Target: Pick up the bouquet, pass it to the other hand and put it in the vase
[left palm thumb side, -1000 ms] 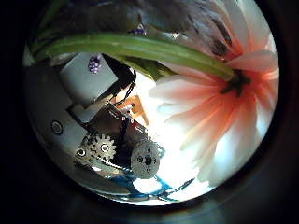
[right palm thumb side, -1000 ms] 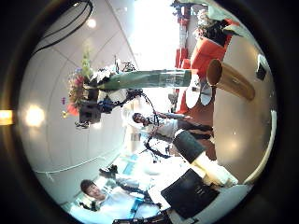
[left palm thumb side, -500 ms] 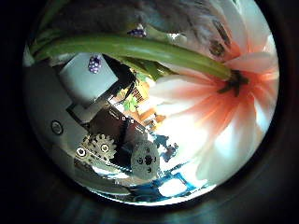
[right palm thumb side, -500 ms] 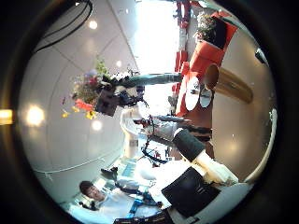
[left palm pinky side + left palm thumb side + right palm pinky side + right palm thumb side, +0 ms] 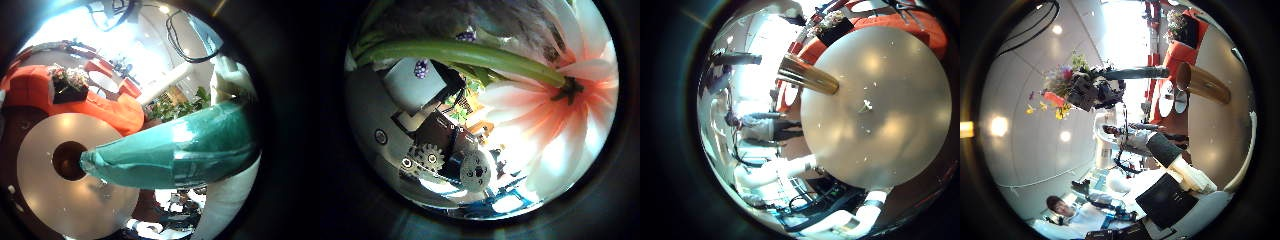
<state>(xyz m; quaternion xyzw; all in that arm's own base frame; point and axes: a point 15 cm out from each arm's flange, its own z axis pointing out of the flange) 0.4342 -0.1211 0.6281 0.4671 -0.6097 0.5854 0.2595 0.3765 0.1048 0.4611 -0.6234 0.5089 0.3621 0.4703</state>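
Note:
In the right thumb side palm view my left hand (image 5: 1100, 92) holds the bouquet (image 5: 1068, 80) in the air, its wrapped stem lying level and pointing towards the vase (image 5: 1203, 85). In the left thumb side palm view the stem (image 5: 460, 55) and a large flower (image 5: 545, 110) lie close across the palm, beside the fingers (image 5: 440, 150). The left little finger side palm view shows the wrapped stem end (image 5: 180, 150) above the vase's dark mouth (image 5: 70, 160). The tall vase (image 5: 808, 75) stands on a round table (image 5: 880, 110). A part of my right hand (image 5: 1175, 195) shows.
The round table (image 5: 60, 210) is pale and bears the vase and a few small scattered bits. A red sofa (image 5: 100, 105) stands behind it, also in the right thumb side palm view (image 5: 1175, 55).
In the right thumb side palm view the left hand with the bouquet has moved closer to the vase. The vase and table have stayed put.

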